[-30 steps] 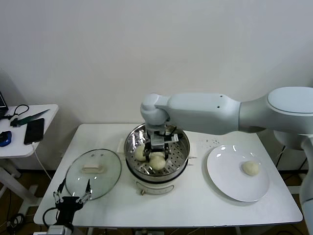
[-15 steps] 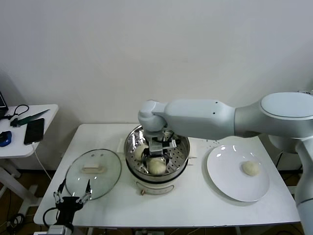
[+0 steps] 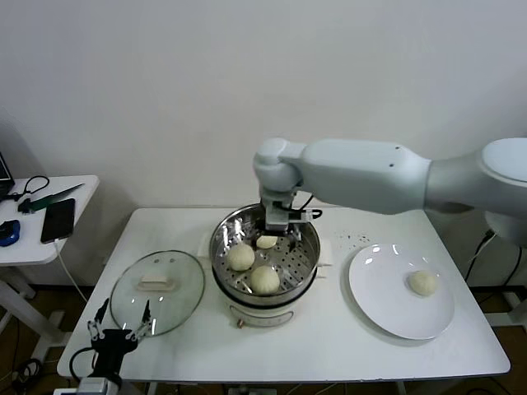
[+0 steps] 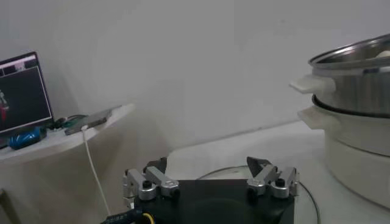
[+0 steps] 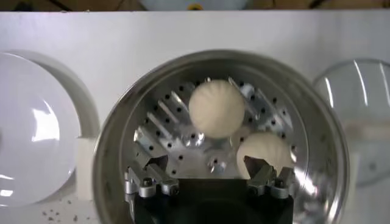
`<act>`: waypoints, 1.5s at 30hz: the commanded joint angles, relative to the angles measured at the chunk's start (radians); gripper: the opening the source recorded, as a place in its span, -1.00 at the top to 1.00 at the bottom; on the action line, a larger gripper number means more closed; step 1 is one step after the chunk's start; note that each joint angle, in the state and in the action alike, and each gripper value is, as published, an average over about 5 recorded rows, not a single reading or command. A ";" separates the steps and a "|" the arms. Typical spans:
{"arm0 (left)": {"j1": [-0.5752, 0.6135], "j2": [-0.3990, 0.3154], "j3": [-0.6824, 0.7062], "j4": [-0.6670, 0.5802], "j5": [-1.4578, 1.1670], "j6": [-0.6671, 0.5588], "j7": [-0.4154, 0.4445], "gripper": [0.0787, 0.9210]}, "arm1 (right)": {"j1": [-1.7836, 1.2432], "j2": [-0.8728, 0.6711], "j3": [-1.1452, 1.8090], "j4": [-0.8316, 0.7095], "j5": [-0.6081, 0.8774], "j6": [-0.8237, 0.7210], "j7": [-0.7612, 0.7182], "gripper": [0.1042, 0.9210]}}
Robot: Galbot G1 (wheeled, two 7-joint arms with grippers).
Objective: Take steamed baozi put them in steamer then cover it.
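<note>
Right hand (image 3: 277, 222) has risen, wide and empty; apparently three baozi (image 3: 265, 279) in steamer (image 3: 306, 265).

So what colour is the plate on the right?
Plain white plate, clearest in the head view.

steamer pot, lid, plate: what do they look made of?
Steamer: polished stainless steel by the look, with mirror-like walls and a perforated tray, on a matte white base, probably plastic.
Lid: clear glass, it seems; the table shows through it, with a pale knob on top.
Plate: glossy white, ceramic or melamine; I cannot tell which.
</note>
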 commanded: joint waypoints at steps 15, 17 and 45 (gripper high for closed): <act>0.006 -0.001 0.005 -0.021 -0.009 0.013 0.000 -0.77 | -0.123 -0.615 -0.014 -0.035 0.282 -0.658 0.179 -0.76; 0.007 -0.001 0.005 -0.023 -0.010 0.014 0.000 -0.77 | -0.201 -0.640 0.046 -0.063 0.217 -0.641 0.142 -0.76; 0.005 -0.006 0.005 -0.039 -0.011 0.006 0.006 -0.77 | -0.780 -0.614 0.611 -0.384 -0.161 -0.463 0.038 -0.76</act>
